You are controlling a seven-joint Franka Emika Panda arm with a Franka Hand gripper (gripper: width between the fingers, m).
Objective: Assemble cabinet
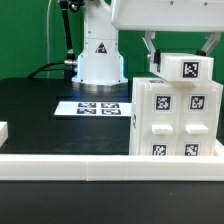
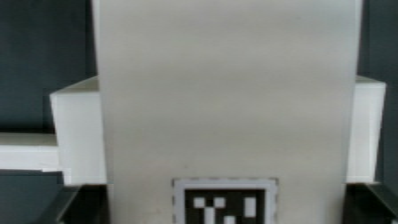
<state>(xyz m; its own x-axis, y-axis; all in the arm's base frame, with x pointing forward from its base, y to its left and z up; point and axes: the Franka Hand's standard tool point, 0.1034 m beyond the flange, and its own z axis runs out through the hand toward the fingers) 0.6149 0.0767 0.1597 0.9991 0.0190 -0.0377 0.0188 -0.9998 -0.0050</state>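
You have the cabinet (image 1: 172, 120) standing upright at the exterior view's right, on the black table (image 1: 40, 110) and just behind the long white border rail (image 1: 90, 166). Its front shows several black-and-white tags. The gripper (image 1: 179, 52) hangs directly above it, at the cabinet's upper end.

A smaller white tagged piece (image 1: 188, 68) sits on top of the cabinet, and your gripper straddles it. One of the dark fingers (image 1: 150, 50) comes down by the side of that piece nearer the exterior view's left, and the other by the far side. The jaws stand wide, with the piece between them. The fingers actually press on it.

From the exterior view's left you also see:
- a small white block (image 1: 3, 130) at the frame edge, well apart from the cabinet
- the robot base (image 1: 98, 60) at the back
- the marker board (image 1: 95, 107) lying flat in front of the base, near the cabinet but not touching it

None of these appear in the wrist view. There a flat pale panel (image 2: 222, 90) fills the middle of the frame, blurred and very close, with one tag (image 2: 226, 205) at its edge. The white body of the cabinet (image 2: 71, 130) shows past both sides of the panel. The dark fingertips appear in this view's bottom corners.
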